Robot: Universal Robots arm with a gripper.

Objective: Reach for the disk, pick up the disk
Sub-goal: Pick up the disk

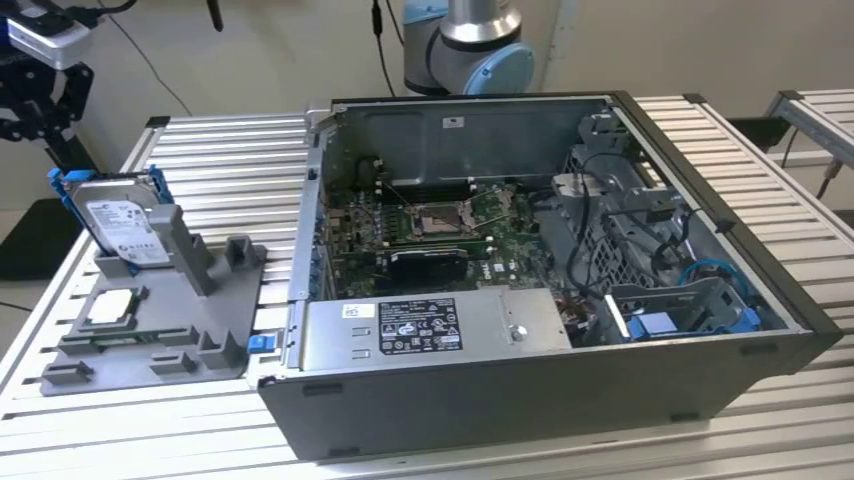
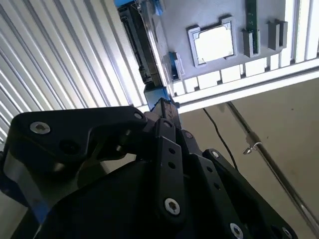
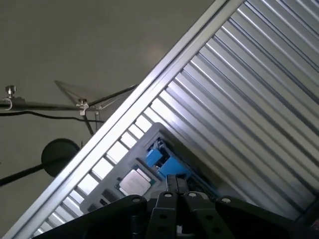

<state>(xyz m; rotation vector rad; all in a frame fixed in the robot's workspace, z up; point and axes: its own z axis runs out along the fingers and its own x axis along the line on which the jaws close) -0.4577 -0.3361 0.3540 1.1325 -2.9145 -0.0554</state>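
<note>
Disk (image 1: 114, 220) lower corner hidden behind grey holder (image 1: 182, 250).

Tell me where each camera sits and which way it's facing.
Exterior view: off the arm, looking down on the table, the open computer case and the disk upright in its grey holder; arm base and gripper show.
Second wrist view: on the arm, looking along the gripper at the disk and chip.
First wrist view: on the arm, looking past the gripper at the table edge and floor.
Shared: both wrist views show holder and chip.
</note>
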